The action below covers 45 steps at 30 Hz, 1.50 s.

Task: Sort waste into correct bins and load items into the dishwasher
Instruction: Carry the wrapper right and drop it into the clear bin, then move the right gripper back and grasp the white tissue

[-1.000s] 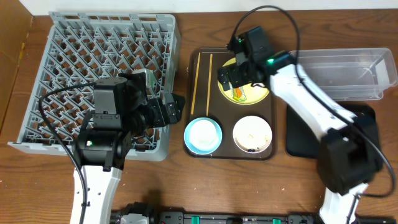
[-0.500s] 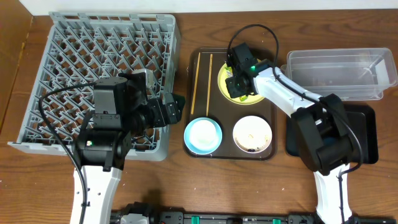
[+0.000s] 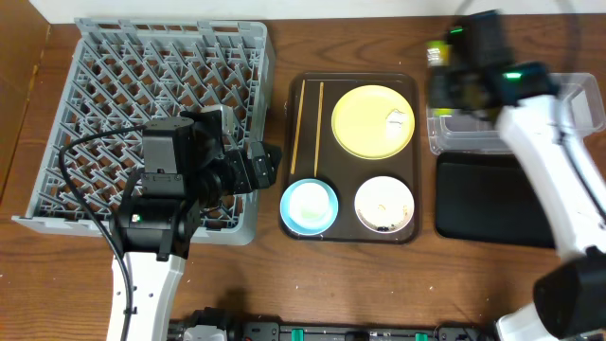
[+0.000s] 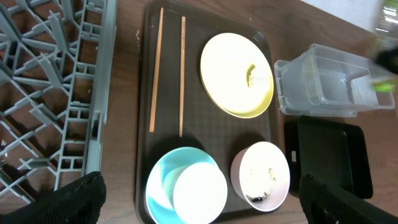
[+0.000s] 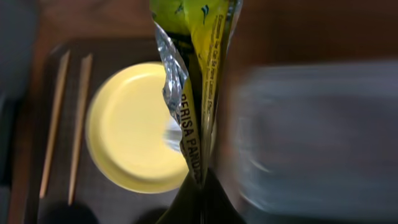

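Note:
My right gripper point(image 5: 202, 186) is shut on the green-and-yellow snack wrapper point(image 5: 193, 74), which it holds in the air. In the overhead view this gripper point(image 3: 453, 74) is blurred above the left end of the clear tub point(image 3: 530, 114). The pale yellow plate point(image 3: 372, 120) carries a crumpled scrap. Chopsticks point(image 3: 303, 123) lie along the left side of the brown tray point(image 3: 350, 230). A small white cup point(image 4: 199, 191) sits in the light blue bowl point(image 4: 163, 180). The white bowl point(image 4: 260, 174) holds rice scraps. My left gripper point(image 4: 202, 196) hangs open above the right edge of the grey dish rack point(image 3: 161, 114).
The black tray point(image 3: 492, 201) lies in front of the clear tub, right of the brown tray. The dish rack fills the left half of the table. Bare wood shows along the front edge.
My right gripper shut on the wrapper on the yellow plate, lifted it and carried it right, over the clear tub's left end. The left arm has not moved.

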{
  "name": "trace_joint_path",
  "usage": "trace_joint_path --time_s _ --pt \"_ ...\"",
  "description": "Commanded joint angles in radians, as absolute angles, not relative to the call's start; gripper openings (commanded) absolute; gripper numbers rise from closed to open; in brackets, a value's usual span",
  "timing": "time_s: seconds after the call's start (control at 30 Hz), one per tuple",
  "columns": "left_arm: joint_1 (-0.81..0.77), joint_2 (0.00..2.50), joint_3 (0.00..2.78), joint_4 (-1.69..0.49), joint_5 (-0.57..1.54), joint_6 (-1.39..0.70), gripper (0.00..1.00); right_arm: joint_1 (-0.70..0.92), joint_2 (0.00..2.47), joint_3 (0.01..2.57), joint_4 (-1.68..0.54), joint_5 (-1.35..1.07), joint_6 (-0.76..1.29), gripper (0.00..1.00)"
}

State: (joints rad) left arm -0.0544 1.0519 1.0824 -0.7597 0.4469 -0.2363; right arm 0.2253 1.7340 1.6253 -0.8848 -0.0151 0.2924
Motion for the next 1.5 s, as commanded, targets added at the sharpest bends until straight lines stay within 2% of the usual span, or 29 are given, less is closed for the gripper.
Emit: trace_joint_path --time_s 0.0,0.17,0.47,0.53,0.57,0.63,0.73,0.9,1.13,1.2,1.33,1.47 --pt "-0.057 1.050 1.104 -0.762 0.463 -0.242 0.99 0.112 1.755 1.613 -0.971 0.000 0.395 0.01" --pt "-0.057 1.050 1.104 -0.762 0.463 -0.242 0.99 0.029 1.803 1.572 -0.939 -0.001 0.406 0.01" --pt "-0.057 1.050 1.104 -0.762 0.463 -0.242 0.99 0.005 1.902 1.562 -0.867 0.000 0.710 0.01" --pt "-0.057 1.050 1.104 -0.762 0.463 -0.242 0.99 0.005 1.917 1.562 -0.847 -0.001 0.785 0.10" --pt "-0.057 1.050 1.104 -0.762 0.463 -0.242 0.99 0.005 1.921 1.562 -0.833 0.001 0.817 0.23" --pt "-0.057 1.050 1.104 -0.762 0.463 -0.242 0.99 0.005 1.924 1.562 -0.798 -0.008 0.837 0.44" --pt "-0.057 1.050 1.104 -0.762 0.463 -0.242 0.99 0.005 1.917 1.570 -0.766 -0.088 0.836 0.47" --pt "-0.057 1.050 1.104 -0.762 0.463 -0.242 0.99 0.038 1.863 1.585 -0.716 -0.229 0.668 0.43" --pt "-0.057 1.050 1.104 -0.762 0.463 -0.242 0.99 0.242 1.821 1.581 -0.744 -0.216 0.173 0.43" --pt "-0.057 1.050 1.104 -0.762 0.463 -0.242 0.99 0.314 1.837 1.565 -0.752 -0.142 0.105 0.45" --pt "-0.057 1.050 1.104 -0.762 0.463 -0.242 0.99 0.435 1.894 1.521 -0.696 0.125 0.099 0.50" --pt "-0.057 1.050 1.104 -0.762 0.463 -0.242 0.99 0.476 1.985 1.512 -0.599 0.286 0.100 0.48"
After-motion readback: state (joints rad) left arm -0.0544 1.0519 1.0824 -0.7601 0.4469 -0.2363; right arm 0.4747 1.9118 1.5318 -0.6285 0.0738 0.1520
